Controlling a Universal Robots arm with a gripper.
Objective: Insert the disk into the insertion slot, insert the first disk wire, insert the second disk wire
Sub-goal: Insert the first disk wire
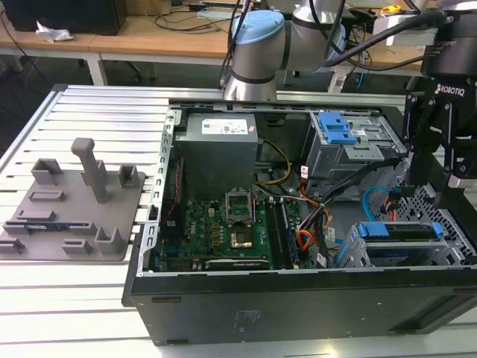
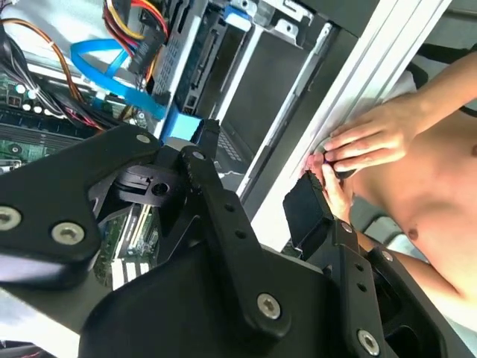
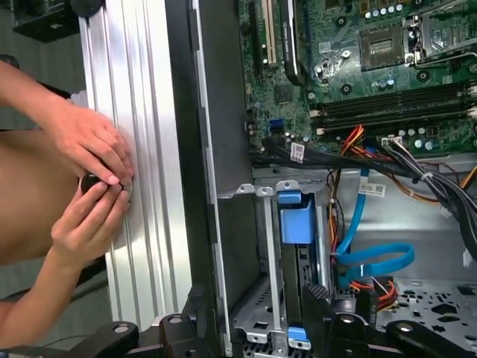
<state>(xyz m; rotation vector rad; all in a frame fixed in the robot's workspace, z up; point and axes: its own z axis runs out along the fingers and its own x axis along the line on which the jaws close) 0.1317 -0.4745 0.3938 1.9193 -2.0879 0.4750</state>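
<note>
In the exterior view the disk [image 1: 402,233] lies in the insertion slot [image 1: 350,253], its blue carrier [image 1: 373,230] showing at the front. My gripper [image 1: 436,183] hangs open above the slot's far end with nothing between its fingers. The first disk wire [image 1: 393,195] and the second disk wire [image 1: 368,200] hang just behind the disk. The first wrist view shows the carrier [image 3: 297,220], the blue cable's loop [image 3: 373,257] and the red-orange bundle [image 3: 367,287] beside it. Whether either is plugged in, I cannot tell. In the second wrist view the gripper [image 2: 253,168] stands wide open.
The taller bay with a blue latch [image 1: 337,128] stands behind the slot, and the motherboard [image 1: 223,224] fills the case's middle. A person's hands [image 3: 93,175] rest on the ribbed table beside the case wall. A grey fixture [image 1: 74,201] sits on the exterior view's left.
</note>
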